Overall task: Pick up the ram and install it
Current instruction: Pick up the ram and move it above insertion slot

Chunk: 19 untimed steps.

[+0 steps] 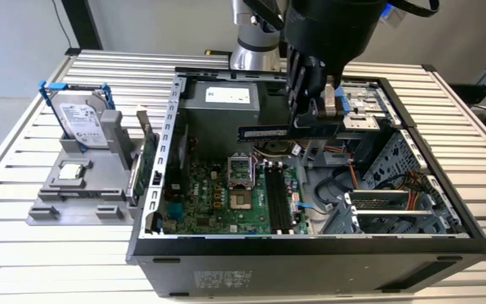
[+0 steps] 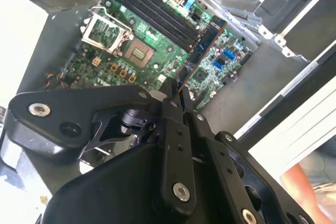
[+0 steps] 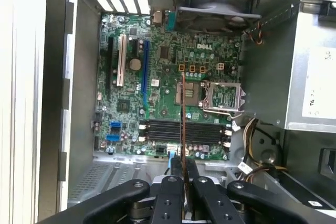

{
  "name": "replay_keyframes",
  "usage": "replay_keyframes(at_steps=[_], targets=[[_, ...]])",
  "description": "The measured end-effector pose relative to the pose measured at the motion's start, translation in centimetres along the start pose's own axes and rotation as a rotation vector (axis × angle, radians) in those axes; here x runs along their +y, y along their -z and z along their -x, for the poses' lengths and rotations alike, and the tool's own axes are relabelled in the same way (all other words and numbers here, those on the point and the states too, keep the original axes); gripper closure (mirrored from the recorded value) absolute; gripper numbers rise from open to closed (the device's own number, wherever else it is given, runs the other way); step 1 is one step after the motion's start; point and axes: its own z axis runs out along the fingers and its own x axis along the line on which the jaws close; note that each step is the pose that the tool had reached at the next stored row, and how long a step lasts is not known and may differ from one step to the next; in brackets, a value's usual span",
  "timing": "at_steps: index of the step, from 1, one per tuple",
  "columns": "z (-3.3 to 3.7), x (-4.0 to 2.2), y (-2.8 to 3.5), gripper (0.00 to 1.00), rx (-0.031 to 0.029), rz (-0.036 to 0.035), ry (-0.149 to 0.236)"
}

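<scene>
The ram (image 1: 264,132) is a long, thin dark stick held level above the open computer case (image 1: 311,244). My gripper (image 1: 315,120) is shut near the middle of it, and the ends stick out toward the exterior view's left and right. In the second wrist view the ram (image 2: 206,42) reaches out from the fingertips (image 2: 171,94) over the green motherboard (image 2: 105,59). The first wrist view shows the ram (image 3: 182,121) edge-on as a thin line crossing the black memory slots (image 3: 205,129). Those slots (image 1: 278,199) lie well below the stick, apart from it.
A silver hard drive in a blue frame (image 1: 83,117) stands on a grey fixture (image 1: 66,206) outside the case, at the exterior view's left. A green expansion card (image 1: 146,161) stands beside the case wall. The power supply (image 1: 226,104), drive cage (image 1: 378,104) and cables (image 1: 344,187) crowd the case.
</scene>
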Motion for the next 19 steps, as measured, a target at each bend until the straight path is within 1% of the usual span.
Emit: replay_keyframes(at_steps=[3,8,13,19], targets=[[0.01,-0.06,-0.03,1.00,0.0007,-0.0012,-0.039],[0.11,-0.09,-0.05,1.00,0.0007,-0.0010,-0.043],[0.83,-0.40,-0.16,1.00,0.0006,-0.0010,-0.044],[2.08,-0.99,-0.31,1.00,0.0007,-0.0011,-0.044]])
